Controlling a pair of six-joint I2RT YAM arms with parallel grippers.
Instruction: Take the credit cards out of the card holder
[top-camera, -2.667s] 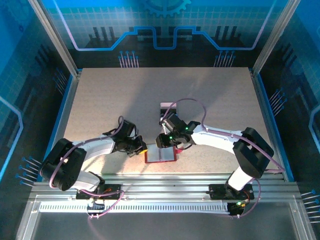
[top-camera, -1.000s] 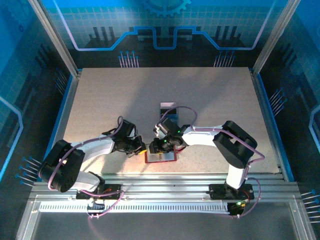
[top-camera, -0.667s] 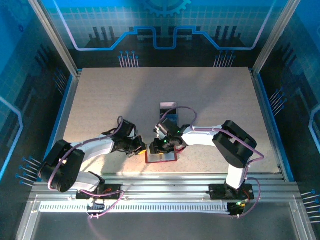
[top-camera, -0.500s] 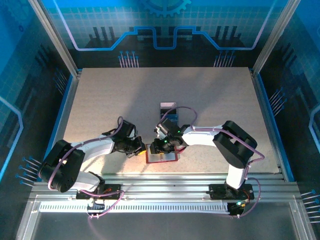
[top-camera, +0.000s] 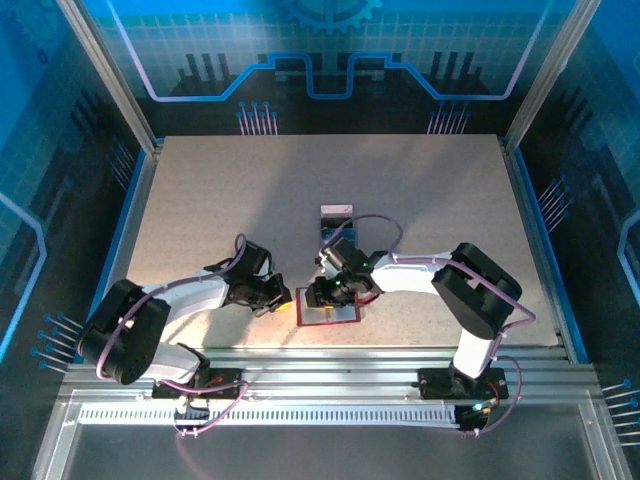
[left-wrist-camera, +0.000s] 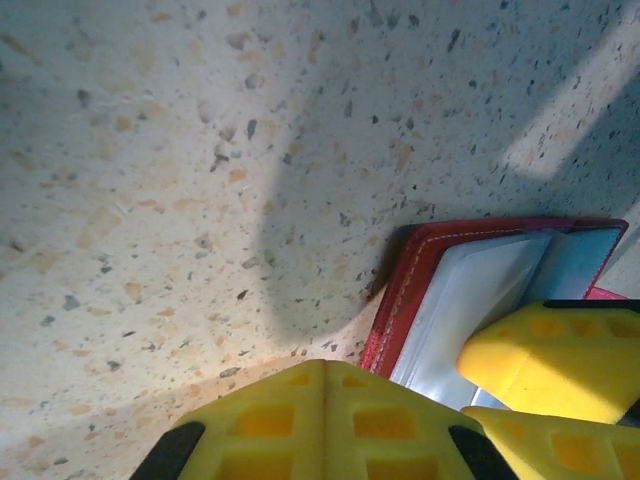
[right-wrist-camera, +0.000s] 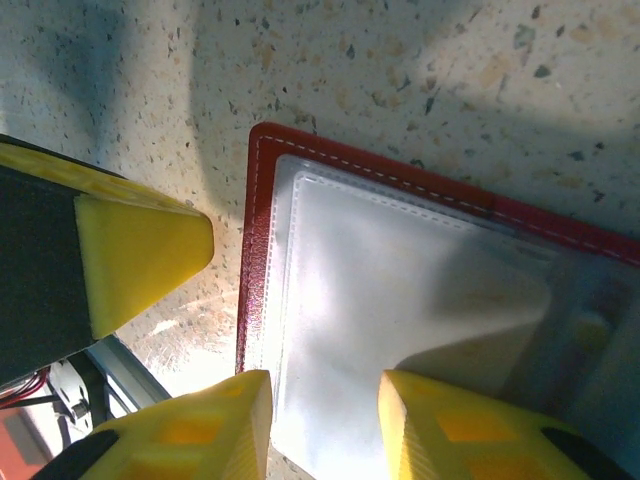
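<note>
The red card holder (top-camera: 336, 318) lies open near the table's front edge, its pale grey pockets (right-wrist-camera: 400, 300) facing up. My right gripper (top-camera: 318, 297) hangs open just above its left part, the fingertips (right-wrist-camera: 325, 398) straddling the grey pocket close to the red border (right-wrist-camera: 256, 250). My left gripper (top-camera: 283, 299) is shut and empty, its tip (left-wrist-camera: 325, 368) on the table just left of the holder (left-wrist-camera: 420, 280). A pale pinkish card (top-camera: 337, 211) and a blue card (top-camera: 343, 231) lie on the table behind the holder, the blue one partly hidden by my right arm.
The speckled table (top-camera: 220, 200) stretches bare to the left, right and back. Metal rails (top-camera: 330, 365) run along the near edge and blue walls enclose the sides. The right gripper's yellow finger (left-wrist-camera: 545, 365) crowds the left wrist view.
My right gripper has come down and shifted slightly toward the front edge over the holder, and its elbow has swung inward a little. The left arm has stayed put.
</note>
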